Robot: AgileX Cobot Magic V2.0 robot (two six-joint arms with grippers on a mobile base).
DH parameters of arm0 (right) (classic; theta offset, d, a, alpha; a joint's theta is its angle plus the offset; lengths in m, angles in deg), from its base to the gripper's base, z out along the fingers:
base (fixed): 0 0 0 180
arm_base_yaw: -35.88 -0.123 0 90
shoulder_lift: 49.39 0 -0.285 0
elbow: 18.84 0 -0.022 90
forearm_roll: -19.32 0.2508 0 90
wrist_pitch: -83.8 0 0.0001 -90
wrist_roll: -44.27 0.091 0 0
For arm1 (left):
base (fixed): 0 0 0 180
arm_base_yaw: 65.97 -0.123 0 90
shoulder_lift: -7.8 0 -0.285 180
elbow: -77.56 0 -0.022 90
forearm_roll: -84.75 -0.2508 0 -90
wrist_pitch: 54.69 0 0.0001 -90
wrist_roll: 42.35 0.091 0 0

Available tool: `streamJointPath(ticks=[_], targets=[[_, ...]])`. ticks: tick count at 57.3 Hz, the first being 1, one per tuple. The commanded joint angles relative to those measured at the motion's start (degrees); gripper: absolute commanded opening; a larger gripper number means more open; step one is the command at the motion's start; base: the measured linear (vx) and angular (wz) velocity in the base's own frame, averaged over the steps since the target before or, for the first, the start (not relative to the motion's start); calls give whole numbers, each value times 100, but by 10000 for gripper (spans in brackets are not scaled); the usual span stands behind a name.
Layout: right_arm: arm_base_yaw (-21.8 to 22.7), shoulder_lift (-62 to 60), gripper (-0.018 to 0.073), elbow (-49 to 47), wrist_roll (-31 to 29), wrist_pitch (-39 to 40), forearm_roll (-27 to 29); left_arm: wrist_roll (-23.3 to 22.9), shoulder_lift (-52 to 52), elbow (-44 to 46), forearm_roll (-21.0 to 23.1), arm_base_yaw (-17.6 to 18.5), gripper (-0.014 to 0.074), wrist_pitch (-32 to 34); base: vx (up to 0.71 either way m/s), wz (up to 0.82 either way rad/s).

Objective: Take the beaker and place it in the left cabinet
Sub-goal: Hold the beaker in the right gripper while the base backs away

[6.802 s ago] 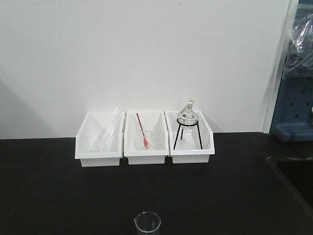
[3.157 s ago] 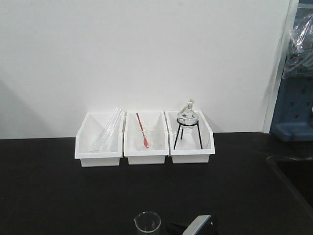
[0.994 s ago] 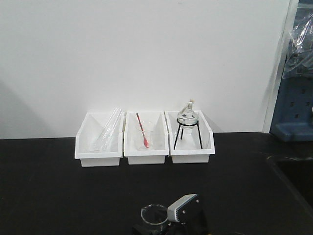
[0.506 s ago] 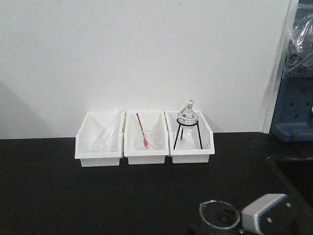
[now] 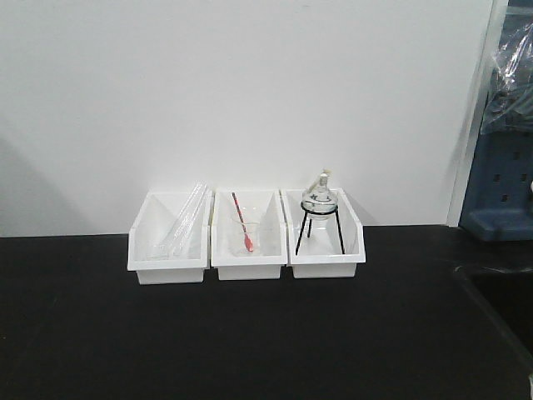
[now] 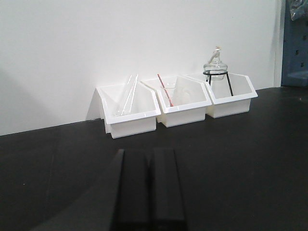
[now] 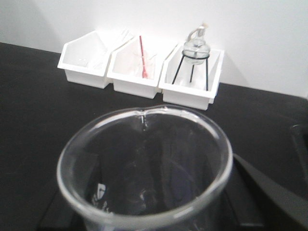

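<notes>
On our left, the left jaws rest pressed together, empty, above the black bench [image 6: 250, 159]. Three white bins [image 5: 246, 268] sort the glassware: tubes [image 5: 185, 218], one beaker with a red rod [image 5: 246, 237], one flask on a tripod [image 5: 319, 198]. Rightward, the right jaws grip the single clear beaker [image 7: 144, 163] for carrying; no cabinet shows.

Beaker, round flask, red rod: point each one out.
beaker [image 7: 143, 114], right wrist view, on the pour spout.
round flask [image 5: 317, 200], front view, on the bulb.
red rod [image 5: 241, 221], front view, mid-shaft.
</notes>
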Motion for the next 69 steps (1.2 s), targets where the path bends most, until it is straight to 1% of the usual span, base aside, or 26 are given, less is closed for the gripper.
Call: streamJointPath(ticks=[1,19,39,54,69], targets=[[14,-121,-6,-178,-47,324,-215,-19,-104,-94,47,22,1,479,0,0],[14,-153,-6,-178,-47,373,-199,-19,-104,-94,47,22,1,479,-1,3],[14,-153,-6,-178,-47,368,-199,-19,-104,-94,47,22,1,479,-4,15],[14,-153,-6,-178,-47,368,-199,-19,-104,-94,47,22,1,479,-6,27],[14,-153,-6,-178,-47,368,-199,-19,-104,-94,47,22,1,479,-10,45]])
